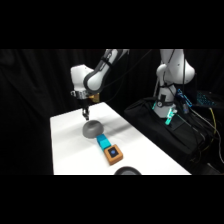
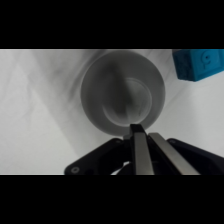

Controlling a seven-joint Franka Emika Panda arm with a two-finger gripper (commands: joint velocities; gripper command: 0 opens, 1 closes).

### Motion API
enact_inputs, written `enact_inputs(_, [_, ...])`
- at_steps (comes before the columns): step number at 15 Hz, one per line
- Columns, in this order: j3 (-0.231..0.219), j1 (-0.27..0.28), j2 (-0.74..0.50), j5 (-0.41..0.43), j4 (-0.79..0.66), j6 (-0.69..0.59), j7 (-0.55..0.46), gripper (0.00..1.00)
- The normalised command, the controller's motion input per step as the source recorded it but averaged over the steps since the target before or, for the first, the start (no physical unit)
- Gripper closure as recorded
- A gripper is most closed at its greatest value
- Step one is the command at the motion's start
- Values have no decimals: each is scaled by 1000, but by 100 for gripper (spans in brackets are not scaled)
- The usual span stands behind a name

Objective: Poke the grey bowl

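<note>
The grey bowl (image 1: 92,129) sits upside down like a little round hill near the middle of the white tabletop (image 1: 65,145). In the side view the pincer (image 1: 86,113) hangs right above the bowl, at about 11 o'clock from its top, close to it but maybe not touching yet. In the wrist view its two fingers (image 2: 141,150) are pressed close together with nothing between them, like one thin stick, and their tips point at the bowl's (image 2: 122,92) near edge at 6 o'clock. A teal block (image 1: 104,143) lies just beside the bowl at about 4 o'clock, and an orange-brown block (image 1: 114,155) comes after it. I think the arm is in the step of coming down to poke. Next it should go gently down until the tips tap the bowl, and stay away from the teal block.
</note>
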Motion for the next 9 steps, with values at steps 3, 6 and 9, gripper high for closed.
enact_inputs(3, [77,-90,217,88,149,130,-73,98])
enact_inputs(6, [72,-80,156,56,139,99,-61,97])
enact_inputs(9, [66,-62,104,38,110,77,-43,99])
